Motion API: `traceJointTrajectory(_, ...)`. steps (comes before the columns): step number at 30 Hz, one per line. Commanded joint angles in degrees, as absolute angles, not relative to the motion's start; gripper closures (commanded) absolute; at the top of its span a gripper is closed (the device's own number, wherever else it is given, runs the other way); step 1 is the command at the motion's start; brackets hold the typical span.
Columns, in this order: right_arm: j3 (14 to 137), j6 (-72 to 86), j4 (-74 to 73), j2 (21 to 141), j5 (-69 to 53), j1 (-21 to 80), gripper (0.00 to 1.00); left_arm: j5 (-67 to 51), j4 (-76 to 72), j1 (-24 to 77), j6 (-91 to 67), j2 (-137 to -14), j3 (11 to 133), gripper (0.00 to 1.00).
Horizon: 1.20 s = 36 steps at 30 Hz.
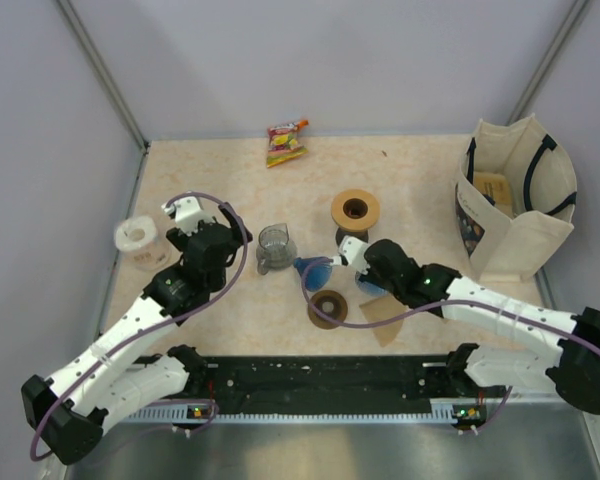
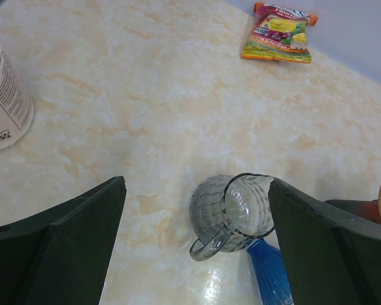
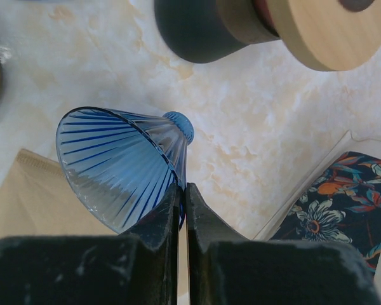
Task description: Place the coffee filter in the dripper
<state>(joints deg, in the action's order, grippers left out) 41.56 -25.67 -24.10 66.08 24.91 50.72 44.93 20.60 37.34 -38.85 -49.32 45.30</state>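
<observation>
Table (image 1: 220, 180) — cream, marble-patterned top with a soft sheen, evenly lit, no hard shadows. Enclosure around the table: pale lavender-grey back wall (image 1: 320, 60) along its far edge, matching left wall (image 1: 30, 150) and right wall (image 1: 595, 120) at its sides, with one grey metal post (image 1: 100, 70) rising from the table's far left corner and another post (image 1: 548, 60) from its far right corner. Along the table's near edge — a black rail (image 1: 320, 385), and just beyond it a brushed grey metal sheet (image 1: 330, 450).
</observation>
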Motion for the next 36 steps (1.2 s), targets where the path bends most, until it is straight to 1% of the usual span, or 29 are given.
traceJointTrajectory(1, 46.0, -23.3, -24.3, 59.9, 18.6, 50.3, 1.00, 46.3, 19.4, 37.4, -38.7, -48.3, 45.1, 0.01)
traceJointTrajectory(4, 49.7, -18.4, -26.4, 56.4, 12.7, 50.3, 1.00, 46.1, 19.6, 37.3, -38.6, -48.3, 45.2, 0.01)
traceJointTrajectory(8, 57.1, -4.2, -27.2, 55.4, 9.6, 50.2, 1.00, 46.6, 19.3, 37.3, -38.6, -47.8, 44.7, 0.01)
traceJointTrajectory(9, 59.3, -0.4, -27.8, 55.8, 11.4, 50.1, 1.00, 46.8, 19.2, 37.3, -38.7, -47.7, 44.6, 0.01)
traceJointTrajectory(10, 61.5, 7.4, -29.0, 56.6, 12.6, 50.0, 1.00, 46.8, 19.0, 37.4, -38.5, -47.6, 44.5, 0.01)
traceJointTrajectory(13, 69.1, 18.3, -33.2, 59.5, 13.0, 48.3, 1.00, 46.7, 18.5, 37.3, -38.4, -47.6, 44.4, 0.01)
traceJointTrajectory(14, 71.2, 20.8, -34.2, 60.5, 11.4, 47.0, 1.00, 46.6, 18.4, 37.4, -38.4, -47.7, 44.4, 0.01)
traceJointTrajectory(16, 74.4, 25.5, -35.6, 62.7, 4.3, 42.7, 1.00, 46.3, 18.2, 37.3, -38.3, -47.8, 44.4, 0.01)
traceJointTrajectory(19, 78.5, 28.0, -38.1, 67.0, -5.4, 35.7, 1.00, 45.6, 18.3, 37.3, -38.2, -48.0, 44.6, 0.01)
traceJointTrajectory(25, 83.9, 30.1, -41.0, 75.1, -12.1, 25.6, 1.00, 45.1, 18.4, 37.3, -38.1, -47.9, 44.4, 0.01)
traceJointTrajectory(28, 87.0, 29.9, -42.6, 79.5, -13.8, 22.4, 1.00, 45.0, 18.5, 37.3, -38.1, -47.9, 44.3, 0.01)
traceJointTrajectory(36, 91.0, 28.8, -44.4, 85.8, -16.3, 18.9, 1.00, 44.6, 18.3, 37.4, -38.1, -48.6, 44.5, 0.01)
